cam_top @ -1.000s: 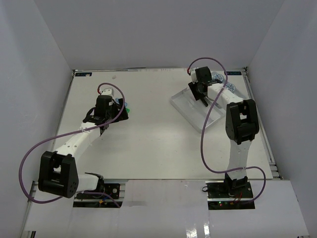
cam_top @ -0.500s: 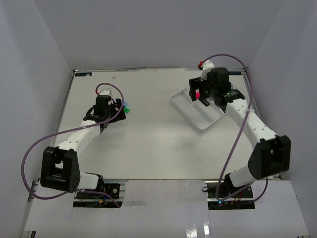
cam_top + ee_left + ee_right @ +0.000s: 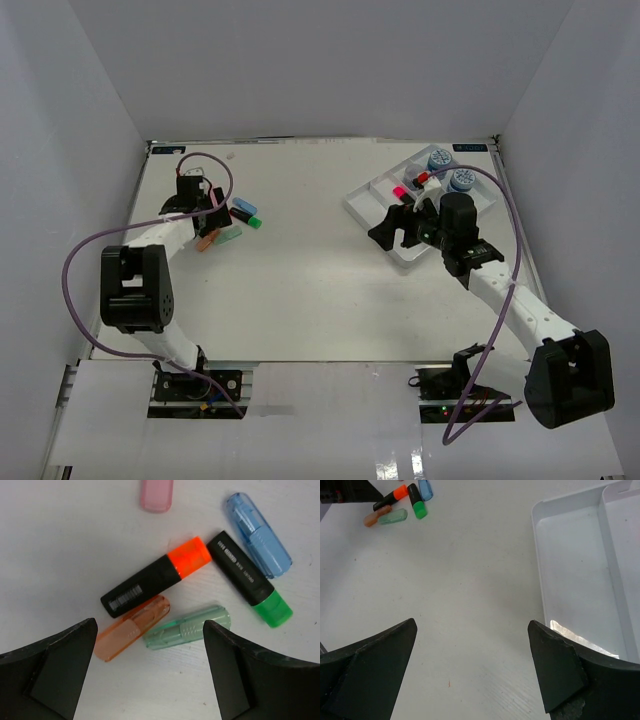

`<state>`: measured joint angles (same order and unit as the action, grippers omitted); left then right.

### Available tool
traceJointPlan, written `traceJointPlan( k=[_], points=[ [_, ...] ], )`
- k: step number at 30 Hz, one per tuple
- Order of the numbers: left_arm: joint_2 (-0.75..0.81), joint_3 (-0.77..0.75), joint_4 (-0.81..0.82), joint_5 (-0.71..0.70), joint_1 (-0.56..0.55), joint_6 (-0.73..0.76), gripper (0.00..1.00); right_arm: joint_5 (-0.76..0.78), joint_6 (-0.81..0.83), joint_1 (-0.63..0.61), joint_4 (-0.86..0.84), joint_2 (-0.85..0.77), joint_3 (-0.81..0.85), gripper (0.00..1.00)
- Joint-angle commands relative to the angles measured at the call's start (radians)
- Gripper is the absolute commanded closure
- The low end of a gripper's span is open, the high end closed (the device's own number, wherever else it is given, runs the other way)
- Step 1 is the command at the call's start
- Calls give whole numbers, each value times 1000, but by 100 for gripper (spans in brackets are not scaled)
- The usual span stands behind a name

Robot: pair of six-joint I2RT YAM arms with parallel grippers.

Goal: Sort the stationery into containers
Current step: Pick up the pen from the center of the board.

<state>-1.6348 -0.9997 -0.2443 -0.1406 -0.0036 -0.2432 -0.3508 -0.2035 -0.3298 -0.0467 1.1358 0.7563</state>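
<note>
Loose on the table lie an orange marker (image 3: pixel 157 575), a green marker (image 3: pixel 248 577) and clear caps in blue (image 3: pixel 258 534), pink (image 3: pixel 156 495), orange (image 3: pixel 131 628) and green (image 3: pixel 187 627). My left gripper (image 3: pixel 150 650) hangs open just above them, holding nothing; in the top view it (image 3: pixel 213 218) is beside that cluster (image 3: pixel 245 214). The white tray (image 3: pixel 428 245) holds a pink marker (image 3: pixel 399 190) and two patterned-lid jars (image 3: pixel 438 160). My right gripper (image 3: pixel 388 228) is open and empty at the tray's near-left corner, over bare table.
In the right wrist view the tray's wall (image 3: pixel 538 565) runs along the right side, and the marker cluster (image 3: pixel 400 502) lies far off at the upper left. White enclosure walls (image 3: pixel 90 110) surround the table. Purple cables loop from both arms.
My right gripper opened wide and swung up from over the tray to its near-left corner; a pink marker now lies in the tray. My left arm swung left, uncovering the marker cluster.
</note>
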Motion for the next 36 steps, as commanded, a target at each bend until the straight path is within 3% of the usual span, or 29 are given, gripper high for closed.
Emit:
traceJointPlan(
  k=[1,13,24,31,36],
  points=[
    [-26,-76,72,50,2,108,3,-89,-37,-5,-97,-41,-20,2],
    [-206,-195,62,105,39,220,9,-97,-10,-5,-90,-57,-61,2],
    [-264,-179,59,180,39,225,22,-114,-11,-8,-90,-36,-64,2],
    [-258,-140,57,231,39,200,51,-122,-14,-6,-91,-28,-63,2],
    [-209,-111,66,254,39,194,62,-129,-17,-8,-93,-24,-64,2]
  ],
)
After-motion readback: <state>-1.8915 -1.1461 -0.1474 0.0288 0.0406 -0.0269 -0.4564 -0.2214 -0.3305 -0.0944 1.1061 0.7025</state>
